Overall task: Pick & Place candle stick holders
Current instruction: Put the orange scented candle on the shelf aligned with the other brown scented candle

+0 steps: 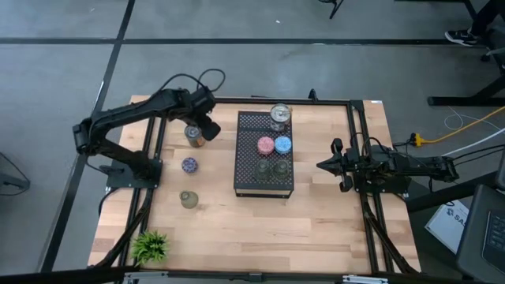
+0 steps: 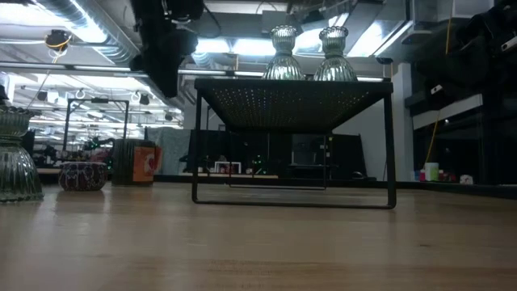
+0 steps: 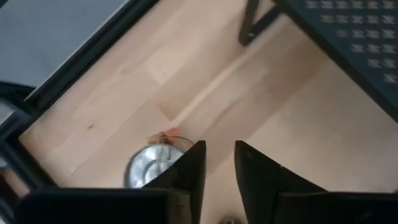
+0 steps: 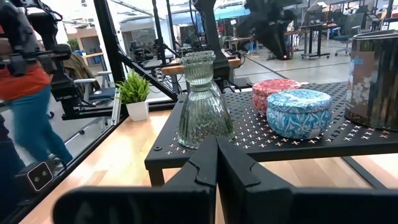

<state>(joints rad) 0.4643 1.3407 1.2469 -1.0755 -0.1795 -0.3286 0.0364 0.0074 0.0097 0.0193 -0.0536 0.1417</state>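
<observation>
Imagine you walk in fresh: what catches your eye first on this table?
The black perforated tray at the table's middle, carrying a pink holder, a blue holder and a silvery glass holder. Next, the left end effector, slightly parted, hovering by a silvery holder left of the tray. A small green plant marks the near-left corner.

Even overhead light, soft shadows, dim backlit low view, ceiling lamps point(image 2: 226, 44) glaring

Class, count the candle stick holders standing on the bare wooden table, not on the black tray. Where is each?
3, all left of the tray: silvery holder beside the left gripper, blue patterned holder, olive holder nearest the plant.
</observation>
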